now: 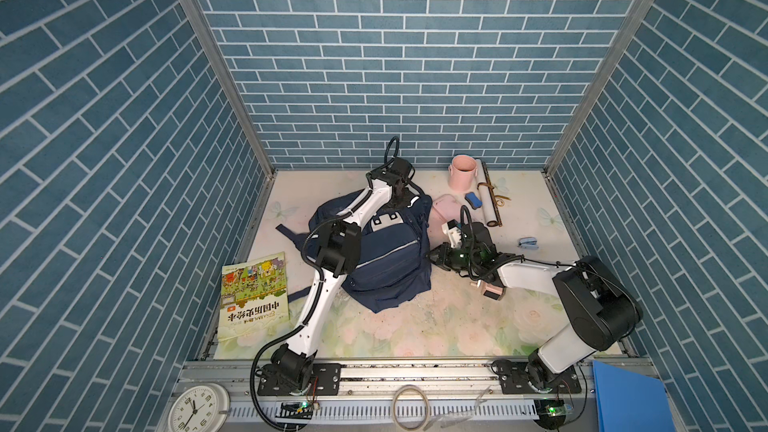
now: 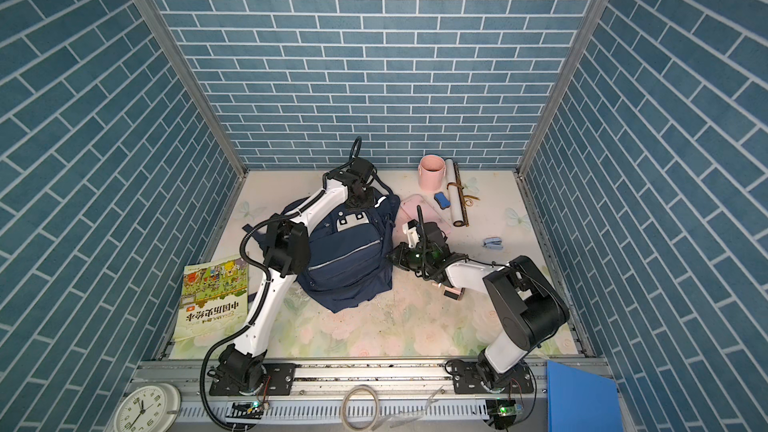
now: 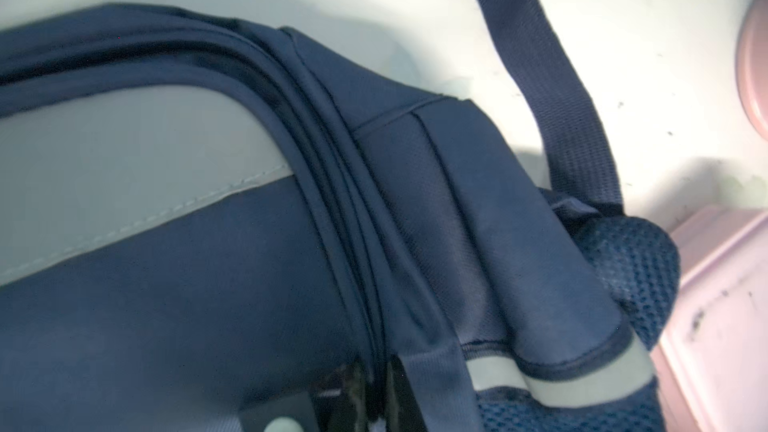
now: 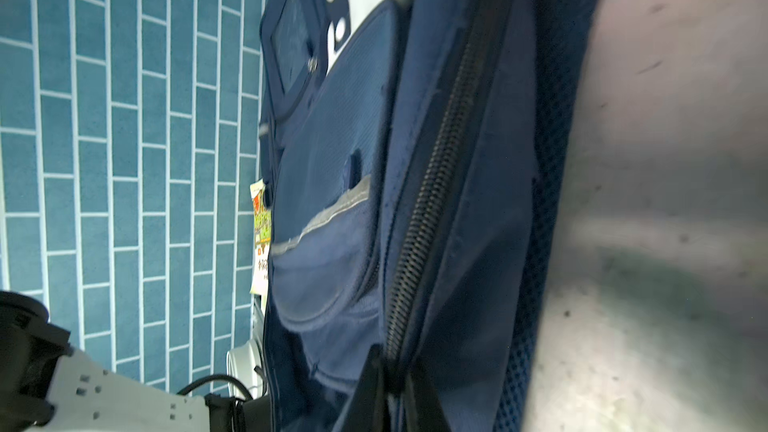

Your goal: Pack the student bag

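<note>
My left fingers (image 3: 353, 401) pinched the top seam of the large navy-blue fabric student bag (image 1: 386, 259) beneath them; my right fingers (image 4: 365, 396) pinched its black zipper (image 4: 440, 184). Opening seemed the step in hand; next, pull the zipper along.

The student bag (image 1: 386, 268) — matt woven cloth, mesh-backed.

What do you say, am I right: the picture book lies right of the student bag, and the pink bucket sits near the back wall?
Not quite. The picture book lies left of the student bag, not right of it; both top views show this. The pink bucket does sit near the back wall.
</note>
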